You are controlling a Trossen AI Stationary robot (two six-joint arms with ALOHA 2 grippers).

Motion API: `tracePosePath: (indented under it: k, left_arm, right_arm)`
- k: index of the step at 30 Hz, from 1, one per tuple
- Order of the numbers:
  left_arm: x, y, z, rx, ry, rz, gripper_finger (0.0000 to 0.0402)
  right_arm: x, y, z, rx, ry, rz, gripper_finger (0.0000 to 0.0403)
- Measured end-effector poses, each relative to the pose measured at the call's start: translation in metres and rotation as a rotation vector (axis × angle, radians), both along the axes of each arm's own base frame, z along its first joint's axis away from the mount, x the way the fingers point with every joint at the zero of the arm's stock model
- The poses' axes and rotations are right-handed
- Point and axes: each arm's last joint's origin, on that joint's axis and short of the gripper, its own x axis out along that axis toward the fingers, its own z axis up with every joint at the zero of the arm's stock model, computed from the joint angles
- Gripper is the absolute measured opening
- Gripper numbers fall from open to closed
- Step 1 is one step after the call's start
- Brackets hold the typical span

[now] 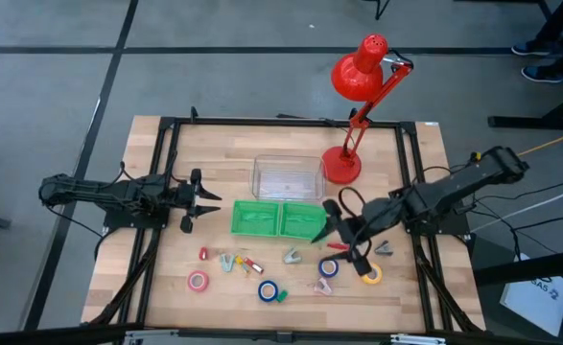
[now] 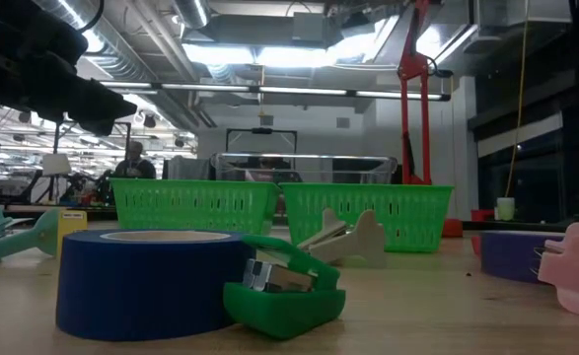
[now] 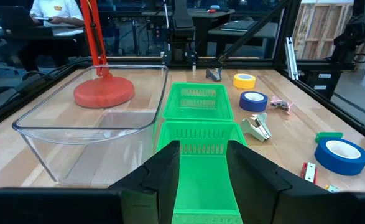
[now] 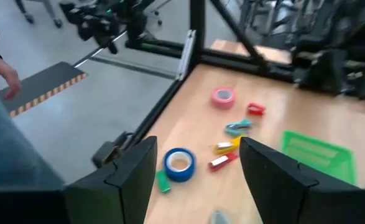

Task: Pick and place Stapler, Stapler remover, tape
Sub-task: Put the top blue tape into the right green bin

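1. Right pincer [image 1: 343, 241] hangs above the table's [image 1: 166, 287] near half with its fingers spread wide, nothing between them, just beside the green plastic baskets [image 1: 279, 218].
2. Purple tape roll [image 1: 329, 267] and yellow tape roll [image 1: 370, 274] lie close under that pincer, with a small grey staple remover [image 1: 385, 248] just off to its side.
3. Farther out from it, toward the left arm's side, sit the blue tape roll [image 1: 269, 290] touching a small green stapler [image 1: 282, 296], then the pink tape roll [image 1: 199, 282], plus a scatter of small coloured bits between them.
4. Left pincer [image 1: 204, 202] waits well apart at the table's other side, fingers spread, pointing at the green baskets and the clear plastic tub [image 1: 288, 177].
5. Red desk lamp [image 1: 356, 96] stands beyond the tub.
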Motion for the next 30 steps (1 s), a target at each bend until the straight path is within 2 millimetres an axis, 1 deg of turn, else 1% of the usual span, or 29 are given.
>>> tracePosePath:
  k: [3,10,13,16,22,27,30]
  left_arm:
    - [0.0,0.0,0.0,0.0,0.0,0.0,0.013]
    - [0.0,0.0,0.0,0.0,0.0,0.0,0.013]
    - [0.0,0.0,0.0,0.0,0.0,0.0,0.013]
    - [0.0,0.0,0.0,0.0,0.0,0.0,0.013]
    - [0.0,0.0,0.0,0.0,0.0,0.0,0.013]
    - [0.0,0.0,0.0,0.0,0.0,0.0,0.013]
    - [0.0,0.0,0.0,0.0,0.0,0.0,0.013]
  right_arm:
    - [-0.004,0.014,-0.009,-0.027,0.058,0.048,0.0232]
    - [-0.019,0.057,-0.045,-0.114,0.256,0.163,0.0232]
    - [-0.023,0.075,-0.061,-0.173,0.297,0.18,0.0232]
    - [-0.023,0.087,-0.077,-0.227,0.324,0.177,0.0232]
    - [-0.016,0.097,-0.11,-0.309,0.406,0.167,0.0232]
    - [-0.017,0.096,-0.137,-0.413,0.536,0.164,0.0232]
    - [-0.017,0.094,-0.149,-0.486,0.584,0.137,0.0232]
